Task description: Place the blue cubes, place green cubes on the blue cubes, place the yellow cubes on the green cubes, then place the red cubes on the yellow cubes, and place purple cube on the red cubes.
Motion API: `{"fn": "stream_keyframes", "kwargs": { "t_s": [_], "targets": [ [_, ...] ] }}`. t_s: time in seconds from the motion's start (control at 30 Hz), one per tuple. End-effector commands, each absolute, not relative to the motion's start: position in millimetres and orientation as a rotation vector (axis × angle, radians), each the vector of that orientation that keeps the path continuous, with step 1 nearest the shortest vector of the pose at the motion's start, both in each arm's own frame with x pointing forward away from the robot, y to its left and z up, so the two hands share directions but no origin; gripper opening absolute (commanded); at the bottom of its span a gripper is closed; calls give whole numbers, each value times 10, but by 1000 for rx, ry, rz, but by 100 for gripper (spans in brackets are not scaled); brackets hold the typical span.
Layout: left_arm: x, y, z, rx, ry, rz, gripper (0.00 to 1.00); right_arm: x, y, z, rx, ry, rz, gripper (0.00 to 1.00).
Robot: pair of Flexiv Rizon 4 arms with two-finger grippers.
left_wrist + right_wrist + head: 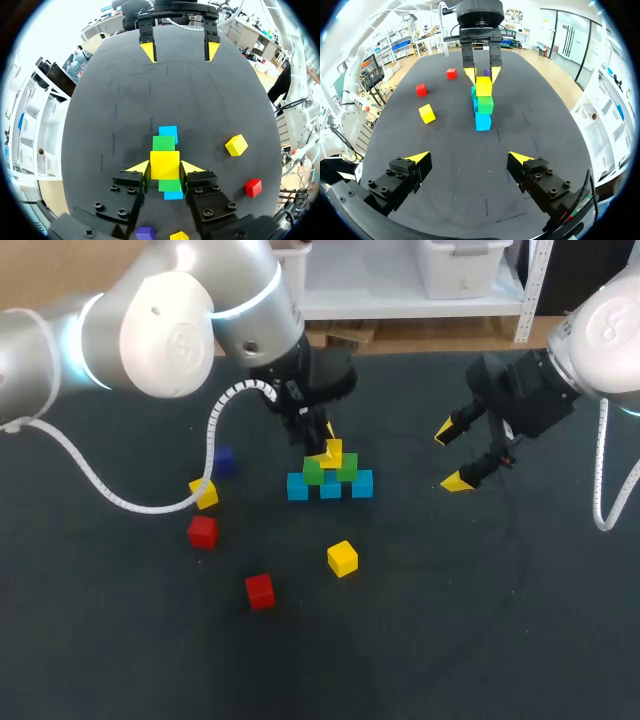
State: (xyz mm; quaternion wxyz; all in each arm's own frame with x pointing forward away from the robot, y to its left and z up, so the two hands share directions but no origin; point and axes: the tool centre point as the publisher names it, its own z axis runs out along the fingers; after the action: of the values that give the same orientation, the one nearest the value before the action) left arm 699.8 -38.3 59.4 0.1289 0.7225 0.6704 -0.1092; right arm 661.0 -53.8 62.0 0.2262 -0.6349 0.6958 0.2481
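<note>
Three blue cubes lie side by side in a row on the dark desk; I place everything else by this row. Two green cubes sit side by side on top of the row, each over a seam between two blue cubes.

My left arm comes in over the far side of the row. The left jaws are narrowed onto the held yellow cube, with one yellow fingertip against each of two opposite sides. The held yellow cube is directly above the row, centred over the two green cubes. I cannot tell whether it rests on them or hangs just clear.

A white coiled cable droops from the left arm to the desk, left of the row.

A second yellow cube lies loose on the near side of the row, apart from it. A third yellow cube lies left of the row, close to the cable. The purple cube is also left of the row, a little farther back, partly hidden behind the cable. A first red cube lies left of the row and nearer to me. A second red cube lies on the near side of the row, toward the left, well apart from it.

My right arm comes in well to the right of the row. The right jaws stand wide apart and hold nothing, hanging above the desk and facing the row.
</note>
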Motion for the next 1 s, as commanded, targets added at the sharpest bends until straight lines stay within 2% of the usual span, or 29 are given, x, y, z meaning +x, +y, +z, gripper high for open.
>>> {"fn": "stream_keyframes", "kwargs": {
  "t_s": [0.03, 0.17, 0.23, 0.3, 0.7, 1.0],
  "targets": [
    [7026, -390, 594, 2108, 1949, -322, 40, 6619, -538, 612, -1751, 1915, 688, 100],
    [7028, -392, 592, 2109, 1951, -323, 49, 6619, -538, 612, -1751, 1915, 688, 100],
    [7029, -393, 592, 2110, 1952, -323, 71, 6619, -538, 612, -1751, 1915, 688, 100],
    [7030, -392, 594, 2110, 1952, -323, 100, 6619, -538, 612, -1751, 1915, 688, 100],
    [6976, -245, 885, 2108, 1893, -267, 100, 6619, -538, 612, -1751, 1915, 688, 100],
    [6844, 158, 1034, 2021, 1968, -223, 100, 6619, -538, 612, -1751, 1915, 688, 100]
  ]
}}
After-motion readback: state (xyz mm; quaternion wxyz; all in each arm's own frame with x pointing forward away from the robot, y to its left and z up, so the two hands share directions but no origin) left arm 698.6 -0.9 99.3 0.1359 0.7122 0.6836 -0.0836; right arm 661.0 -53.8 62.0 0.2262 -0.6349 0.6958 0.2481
